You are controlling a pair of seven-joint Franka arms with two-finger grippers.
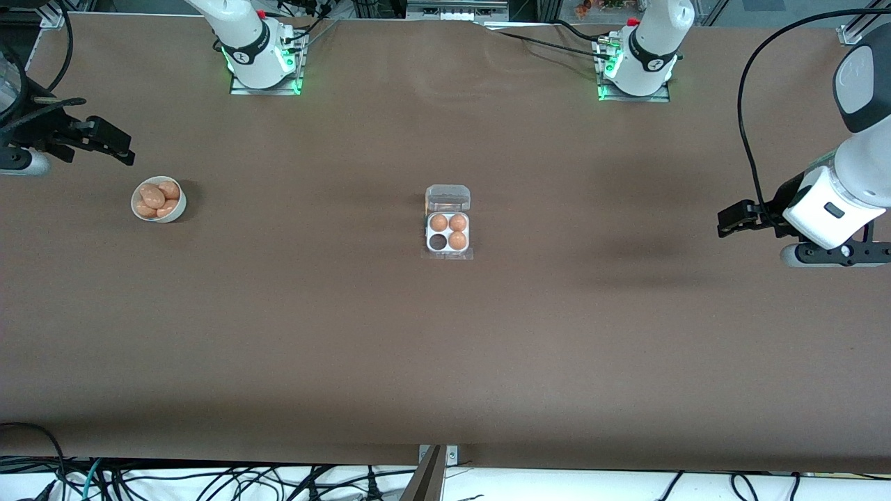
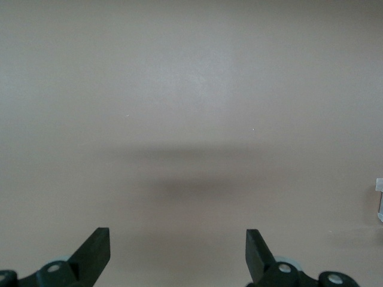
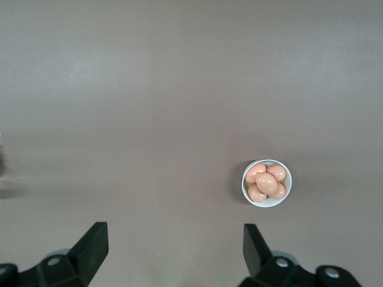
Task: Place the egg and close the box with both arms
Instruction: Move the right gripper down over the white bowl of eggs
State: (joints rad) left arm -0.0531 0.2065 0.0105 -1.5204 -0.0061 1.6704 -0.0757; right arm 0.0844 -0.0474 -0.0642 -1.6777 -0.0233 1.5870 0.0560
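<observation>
The box (image 1: 447,232) sits at the table's middle with its clear lid (image 1: 447,198) swung open toward the robots' bases. Its white tray holds three orange-brown eggs (image 1: 457,223), and one cup (image 1: 438,241) is empty. More eggs (image 1: 153,197) lie in a round white bowl (image 1: 175,212) toward the right arm's end. My right gripper (image 1: 117,147) is open and empty in the air beside the bowl; its wrist view (image 3: 175,233) shows the eggs (image 3: 266,182). My left gripper (image 1: 729,221) is open and empty over bare table at the left arm's end (image 2: 178,236).
The brown table (image 1: 445,348) is wide. A sliver of the box (image 2: 379,198) shows at the edge of the left wrist view. Cables hang along the table's edge nearest the front camera (image 1: 209,480). The arm bases (image 1: 264,62) stand along the edge farthest from the front camera.
</observation>
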